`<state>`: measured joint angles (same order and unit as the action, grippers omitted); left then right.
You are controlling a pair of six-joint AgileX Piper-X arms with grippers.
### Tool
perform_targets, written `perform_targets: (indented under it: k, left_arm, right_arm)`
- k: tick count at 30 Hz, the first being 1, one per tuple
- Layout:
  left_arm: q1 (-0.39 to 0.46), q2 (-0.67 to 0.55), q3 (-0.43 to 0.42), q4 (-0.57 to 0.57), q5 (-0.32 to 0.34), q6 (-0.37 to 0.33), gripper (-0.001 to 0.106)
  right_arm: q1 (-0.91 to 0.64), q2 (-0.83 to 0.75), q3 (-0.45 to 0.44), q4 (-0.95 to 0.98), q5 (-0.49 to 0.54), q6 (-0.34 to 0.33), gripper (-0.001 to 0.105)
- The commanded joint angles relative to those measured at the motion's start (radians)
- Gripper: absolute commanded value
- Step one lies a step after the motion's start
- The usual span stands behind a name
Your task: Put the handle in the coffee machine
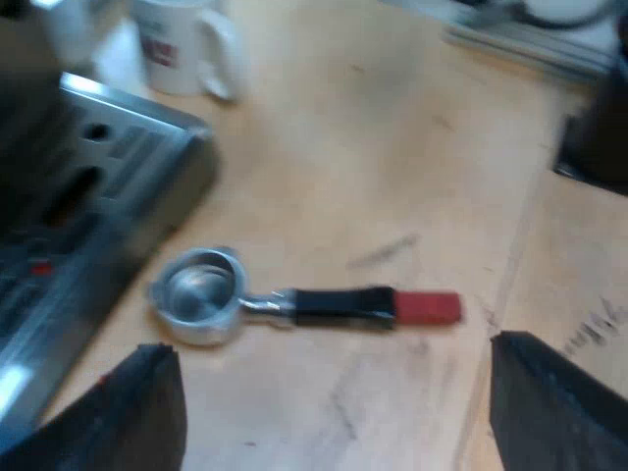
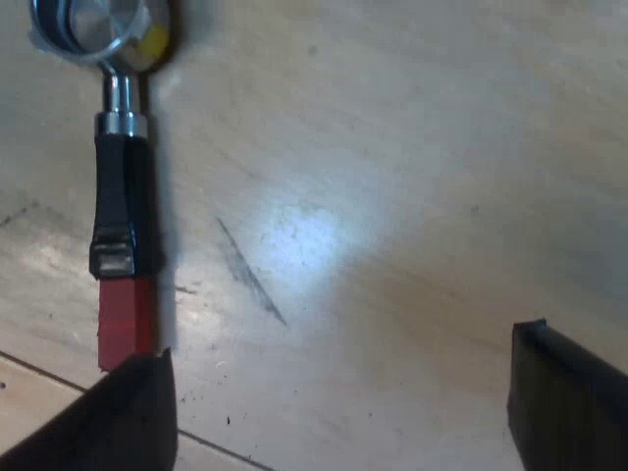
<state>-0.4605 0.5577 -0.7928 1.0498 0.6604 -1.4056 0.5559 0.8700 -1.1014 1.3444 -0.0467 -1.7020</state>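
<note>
The metal holder (image 1: 201,291) lies loose on the wooden table, its dark handle (image 1: 343,305) ending in red (image 1: 428,308). Its basket end is close to the espresso machine's drip tray (image 1: 88,196). My left gripper (image 1: 334,412) hovers above the holder, open, its two black fingers wide apart with nothing between them. In the right wrist view the same holder (image 2: 98,25) lies flat with the handle (image 2: 120,196) and red end (image 2: 126,319) near one finger of my right gripper (image 2: 334,412), which is also open and holds nothing.
A white mug (image 1: 182,44) stands on the table beyond the machine's corner. A dark object (image 1: 599,147) sits at the table's far side. Pencil-like marks (image 2: 250,275) streak the bare wood.
</note>
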Motion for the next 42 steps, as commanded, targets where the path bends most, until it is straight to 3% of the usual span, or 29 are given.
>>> perform_targets:
  k: [1,8,12,14,22,25,34,42]
  left_arm:
    - [-0.056,0.044,-0.007,0.019,0.010,0.013,0.067]
    - [-0.153,0.131,-0.007,0.028,0.010,0.052,0.067]
    - [-0.161,0.150,-0.007,0.028,0.010,0.068,0.067]
    - [-0.161,0.153,-0.007,0.029,0.010,0.084,0.067]
    - [-0.161,0.153,-0.007,0.031,0.059,0.088,0.067]
    - [-0.161,0.153,-0.007,0.031,0.059,0.088,0.067]
    - [-0.161,0.153,-0.007,0.031,0.059,0.095,0.067]
    - [-0.161,0.153,-0.007,0.031,0.059,0.095,0.067]
  right_arm:
    - [0.056,0.013,-0.010,-0.025,0.069,0.035,0.071]
    - [0.126,0.054,-0.010,-0.025,0.095,0.108,0.071]
    - [0.137,0.072,0.000,-0.034,0.095,0.117,0.071]
    - [0.137,0.088,0.016,-0.049,0.086,0.153,0.068]
    - [0.137,0.158,0.081,-0.086,0.025,0.162,0.015]
    - [0.137,0.179,0.113,-0.134,-0.005,0.194,0.000]
    - [0.137,0.236,0.221,-0.297,-0.027,0.289,0.000]
    - [0.137,0.331,0.229,-0.337,-0.072,0.293,0.000]
